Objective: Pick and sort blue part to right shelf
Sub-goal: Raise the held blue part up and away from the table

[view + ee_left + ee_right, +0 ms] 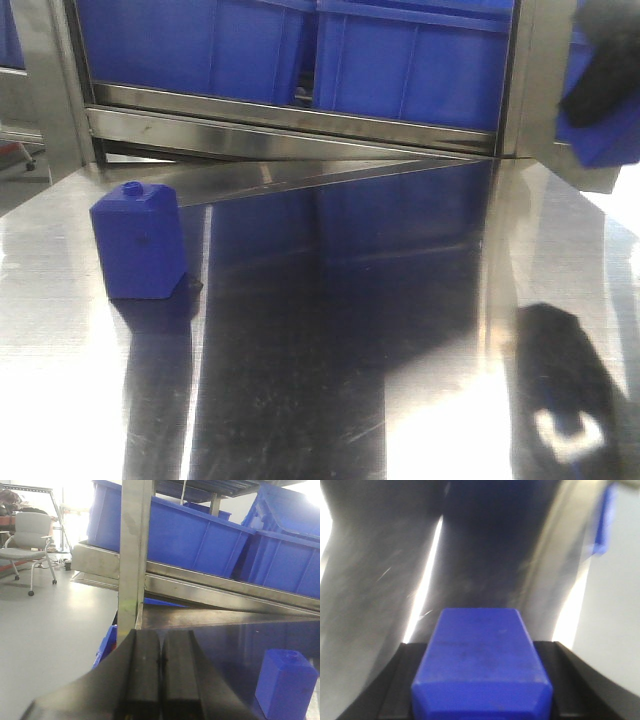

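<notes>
Our right gripper [481, 680] clamped the blue part [480, 650] squarely; we judged a steady, level carry rightward safest. Our left gripper [160, 645] sat closed, empty.

Grey floor [50, 625], office chair [31, 535], perhaps daylight.

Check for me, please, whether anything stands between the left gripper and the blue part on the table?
Nothing visible does. The blue part stands upright on the steel table, to the right of the left gripper, whose jaws are shut. Only bare tabletop lies between them.
</notes>
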{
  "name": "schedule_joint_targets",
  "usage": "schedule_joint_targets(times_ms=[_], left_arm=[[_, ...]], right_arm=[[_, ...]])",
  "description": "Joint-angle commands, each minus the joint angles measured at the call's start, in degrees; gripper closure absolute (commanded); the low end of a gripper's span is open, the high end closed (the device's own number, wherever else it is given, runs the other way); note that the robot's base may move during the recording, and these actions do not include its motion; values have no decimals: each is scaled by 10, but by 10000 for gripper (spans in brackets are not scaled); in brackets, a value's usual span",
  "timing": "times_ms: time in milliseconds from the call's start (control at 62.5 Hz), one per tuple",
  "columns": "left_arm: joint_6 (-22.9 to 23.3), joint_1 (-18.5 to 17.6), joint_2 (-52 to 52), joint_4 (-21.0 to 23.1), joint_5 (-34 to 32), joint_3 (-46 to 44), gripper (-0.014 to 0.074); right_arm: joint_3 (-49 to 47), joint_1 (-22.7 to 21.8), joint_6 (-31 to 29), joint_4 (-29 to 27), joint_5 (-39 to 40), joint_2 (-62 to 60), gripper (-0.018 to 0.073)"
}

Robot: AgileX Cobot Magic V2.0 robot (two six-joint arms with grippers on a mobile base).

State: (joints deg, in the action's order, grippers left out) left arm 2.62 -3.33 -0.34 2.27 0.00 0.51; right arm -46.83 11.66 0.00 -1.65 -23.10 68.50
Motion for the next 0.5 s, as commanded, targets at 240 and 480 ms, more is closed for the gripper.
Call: schedule_joint_targets(times_ms=[240,480], left_arm=[[0,0,-12,5,-52,12,473],[0,0,-12,5,-52,12,473]], right_arm=[[124,-40,0,1,231,-182,192],[188,-40,63,63,237,-303,192]])
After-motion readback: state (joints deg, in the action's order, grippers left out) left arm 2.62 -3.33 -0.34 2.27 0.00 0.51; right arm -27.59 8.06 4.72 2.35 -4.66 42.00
